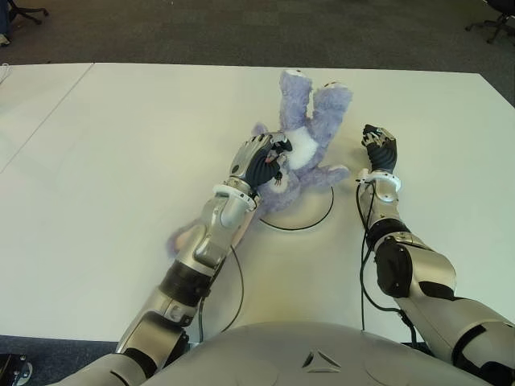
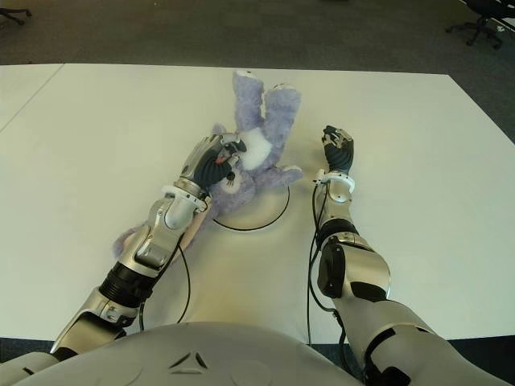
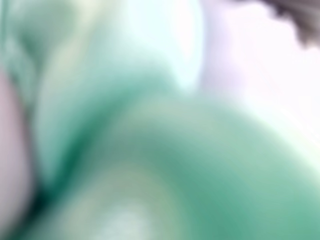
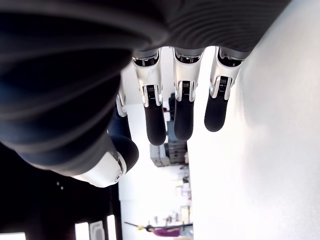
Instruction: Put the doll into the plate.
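A purple plush doll [image 1: 312, 112] with a white belly lies partly over the white, dark-rimmed plate [image 1: 315, 219] in the middle of the table, its two legs pointing away from me. My left hand [image 1: 262, 162] has its fingers curled into the doll's body at the plate's left edge. The left wrist view is filled by something blurred and very close. To the right of the doll and plate, my right hand [image 1: 378, 146] shows over the table; in the right wrist view its fingers [image 4: 184, 117] hang relaxed and hold nothing.
The white table [image 1: 105, 161] stretches wide to the left and right of the plate. A purple-pink plush piece [image 1: 179, 238] shows beside my left forearm. Black cables [image 1: 240, 281] trail from both arms. Office chairs [image 1: 492, 24] stand on the dark floor beyond the far edge.
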Controlling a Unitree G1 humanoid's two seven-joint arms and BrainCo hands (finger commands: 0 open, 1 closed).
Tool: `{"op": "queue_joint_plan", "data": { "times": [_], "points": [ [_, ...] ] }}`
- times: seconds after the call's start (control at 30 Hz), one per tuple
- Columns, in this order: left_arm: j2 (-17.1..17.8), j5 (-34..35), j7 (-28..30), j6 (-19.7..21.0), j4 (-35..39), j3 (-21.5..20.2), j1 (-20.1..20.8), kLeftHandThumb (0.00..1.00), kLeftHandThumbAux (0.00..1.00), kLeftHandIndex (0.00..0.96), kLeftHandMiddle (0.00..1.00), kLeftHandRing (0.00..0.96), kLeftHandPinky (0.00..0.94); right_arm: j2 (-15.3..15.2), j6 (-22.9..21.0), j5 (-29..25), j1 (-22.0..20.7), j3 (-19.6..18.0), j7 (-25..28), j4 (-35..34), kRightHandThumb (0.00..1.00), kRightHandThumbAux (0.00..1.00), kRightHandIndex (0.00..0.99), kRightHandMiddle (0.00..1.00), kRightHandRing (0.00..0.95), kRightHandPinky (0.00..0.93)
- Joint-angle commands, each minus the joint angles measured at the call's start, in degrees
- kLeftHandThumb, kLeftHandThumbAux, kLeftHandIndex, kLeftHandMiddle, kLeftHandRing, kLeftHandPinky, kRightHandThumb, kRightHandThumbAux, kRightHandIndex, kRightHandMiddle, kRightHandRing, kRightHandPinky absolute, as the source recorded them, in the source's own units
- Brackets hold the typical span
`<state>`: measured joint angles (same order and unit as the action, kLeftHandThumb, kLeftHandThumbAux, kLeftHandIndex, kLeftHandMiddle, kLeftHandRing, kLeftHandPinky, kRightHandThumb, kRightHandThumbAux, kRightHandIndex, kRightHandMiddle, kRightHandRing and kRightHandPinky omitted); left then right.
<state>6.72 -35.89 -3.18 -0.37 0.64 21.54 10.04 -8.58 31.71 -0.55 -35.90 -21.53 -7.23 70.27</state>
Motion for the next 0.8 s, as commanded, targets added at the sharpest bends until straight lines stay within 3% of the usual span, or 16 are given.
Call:
{"op": "queue_joint_plan", "data": {
  "times": [0.03, 0.2, 0.4, 0.63, 0.7, 0.73, 0.8],
  "points": [
    [0.83, 0.76, 0.51, 0.77, -3.65, 0.06, -2.27, 0.748, 0.692, 0.441, 0.861, 0.839, 0.822, 5.99, -6.14, -0.69, 12.77, -0.43, -0.09, 7.63, 0.694, 0.731, 0.415, 0.250, 0.215, 0.221],
    [0.84, 1.02, 0.53, 0.31, -3.55, -0.05, -2.64, 0.746, 0.692, 0.440, 0.890, 0.857, 0.849, 6.07, -6.23, -0.14, 12.77, 0.09, -0.66, 7.65, 0.692, 0.732, 0.414, 0.247, 0.213, 0.217],
    [0.21, 4.02, 1.60, -0.68, -3.06, -1.27, -3.22, 0.747, 0.693, 0.441, 0.834, 0.824, 0.827, 6.29, -6.44, 0.33, 12.73, 0.67, -1.21, 7.63, 0.692, 0.733, 0.414, 0.243, 0.206, 0.205],
    [0.49, 6.70, 2.48, -1.22, -2.76, -1.97, -3.47, 0.692, 0.695, 0.415, 0.691, 0.687, 0.645, 6.28, -7.42, 0.57, 12.50, 1.02, -1.43, 7.67, 0.692, 0.732, 0.416, 0.250, 0.206, 0.222],
    [1.23, 6.77, 3.02, -1.42, -2.41, -1.87, -3.61, 0.426, 0.495, 0.280, 0.599, 0.583, 0.545, 6.34, -7.46, 0.35, 12.48, 0.86, -1.14, 7.67, 0.692, 0.732, 0.416, 0.254, 0.211, 0.229],
    [1.77, 6.78, 3.45, -1.56, -1.91, -1.76, -3.96, 0.321, 0.439, 0.177, 0.375, 0.377, 0.351, 6.36, -7.49, 0.15, 12.48, 0.71, -0.85, 7.68, 0.692, 0.731, 0.418, 0.259, 0.214, 0.223],
    [2.30, 6.82, 3.91, -1.71, -1.35, -1.65, -4.38, 0.270, 0.412, 0.094, 0.268, 0.290, 0.263, 6.37, -7.52, -0.05, 12.49, 0.55, -0.53, 7.69, 0.692, 0.731, 0.418, 0.260, 0.211, 0.207]
  ]
}}
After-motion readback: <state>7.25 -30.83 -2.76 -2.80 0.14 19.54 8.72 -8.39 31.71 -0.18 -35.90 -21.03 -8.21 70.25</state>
